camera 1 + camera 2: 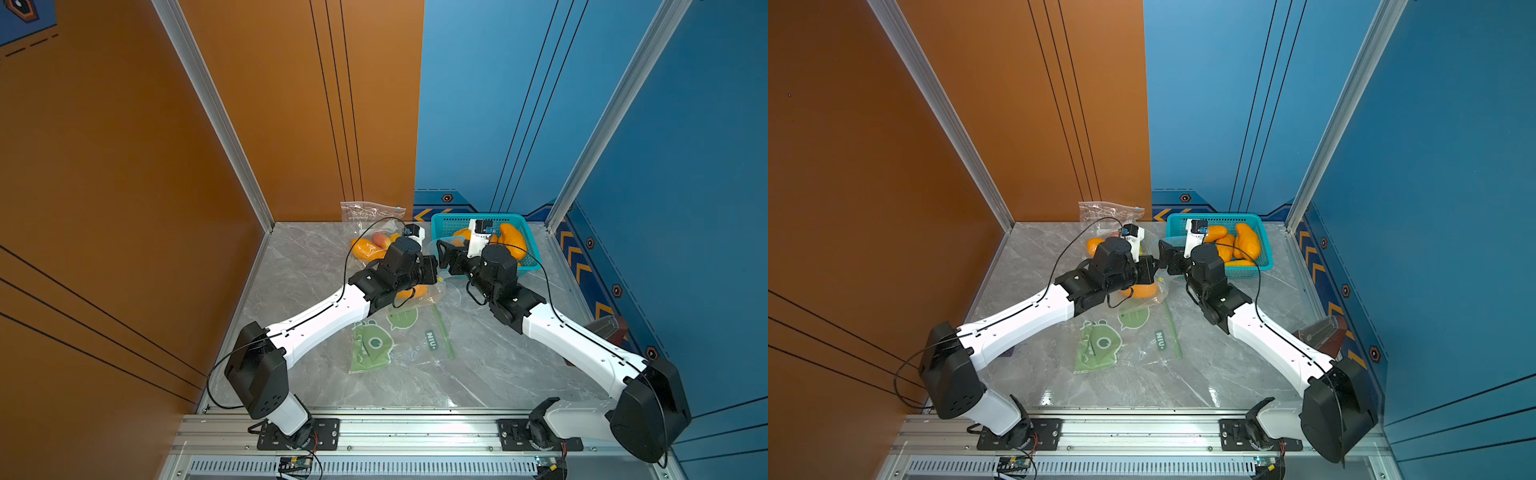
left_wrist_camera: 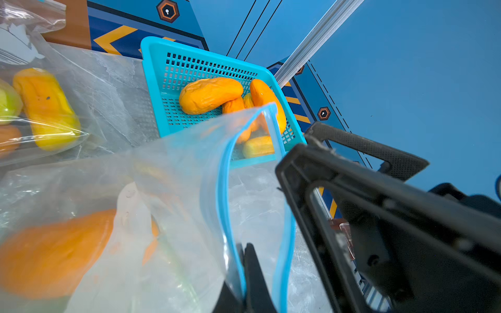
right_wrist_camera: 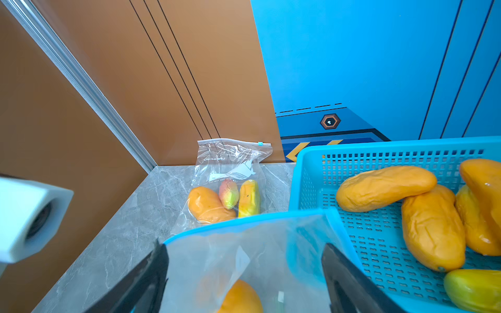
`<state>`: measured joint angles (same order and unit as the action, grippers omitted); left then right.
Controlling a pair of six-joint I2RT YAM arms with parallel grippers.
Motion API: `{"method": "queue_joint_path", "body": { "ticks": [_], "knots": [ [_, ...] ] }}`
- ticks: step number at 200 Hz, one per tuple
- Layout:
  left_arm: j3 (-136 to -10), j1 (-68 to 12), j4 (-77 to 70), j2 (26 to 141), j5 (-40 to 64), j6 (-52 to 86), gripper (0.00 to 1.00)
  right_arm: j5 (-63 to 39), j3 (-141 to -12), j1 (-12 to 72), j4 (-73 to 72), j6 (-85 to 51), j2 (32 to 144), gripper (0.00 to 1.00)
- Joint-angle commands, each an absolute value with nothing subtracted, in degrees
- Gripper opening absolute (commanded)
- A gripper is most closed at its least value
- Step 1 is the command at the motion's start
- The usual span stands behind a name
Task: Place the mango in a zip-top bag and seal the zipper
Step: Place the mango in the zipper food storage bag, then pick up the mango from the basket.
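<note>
Shows the mango (image 2: 51, 252) only as an orange blur inside the zip-top bag (image 2: 173, 189) in the left wrist view, hides most of it under the left arm (image 1: 320, 318) in both top views, cuts the basket (image 3: 309, 173) and right end effector (image 3: 245, 254) at the right wrist view's edge, leaves print on the far bag (image 1: 370, 212) too small to read in a top view.

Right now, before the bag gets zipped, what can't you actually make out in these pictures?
Mango in the held bag: blurred through plastic in the left wrist view; the left arm covers most of it in both top views.
Left end effector: too small and dark in both top views to show its pinch on the zipper.
Dark red object: half hidden behind the right arm in both top views; unidentifiable.
</note>
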<state>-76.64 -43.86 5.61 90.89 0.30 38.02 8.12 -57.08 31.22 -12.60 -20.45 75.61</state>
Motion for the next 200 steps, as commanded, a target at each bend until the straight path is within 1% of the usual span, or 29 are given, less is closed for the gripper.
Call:
{"method": "queue_joint_path", "body": {
  "ticks": [1,21,43,65,94,121,134,164,185,200],
  "knots": [
    [-76.46,-43.15,5.1,91.41,0.35,37.75,0.0,7.86,-61.11,28.81,-8.43,-20.33,72.53,0.86],
    [-75.61,-42.92,5.16,91.33,0.27,38.08,0.0,9.92,-64.72,25.84,-1.11,-20.17,71.59,0.83],
    [-74.72,-42.64,5.15,91.02,0.09,38.06,0.0,12.75,-70.58,21.39,10.22,-19.78,72.9,0.82],
    [-74.21,-42.37,5.14,90.76,0.26,38.04,0.0,14.02,-78.22,16.53,21.88,-17.67,77.26,0.83],
    [-73.88,-42.11,5.05,90.45,0.18,37.79,0.0,15.0,-86.97,11.31,32.06,-15.05,85.95,0.82],
    [-73.77,-42.1,5.01,90.64,0.61,37.84,0.0,16.02,-93.12,7.41,36.82,-13.24,94.55,0.82],
    [-73.41,-42.05,5.01,90.55,0.7,37.91,0.0,14.49,-95.38,5.91,38.18,-12.43,98.18,0.82],
    [-72.95,-42.01,4.92,90.31,0.53,38.0,0.0,9.74,-101.34,4.05,43.14,-11.06,106.38,0.78],
    [-72.77,-41.9,4.75,90.18,0.61,37.99,0.0,11.67,-105.8,4.04,46.62,-10.22,111.6,0.77],
    [-72.58,-41.79,4.66,90.14,0.7,37.99,0.0,14.23,-106.83,4.07,47.01,-9.65,113.59,0.79]
  ]
}}
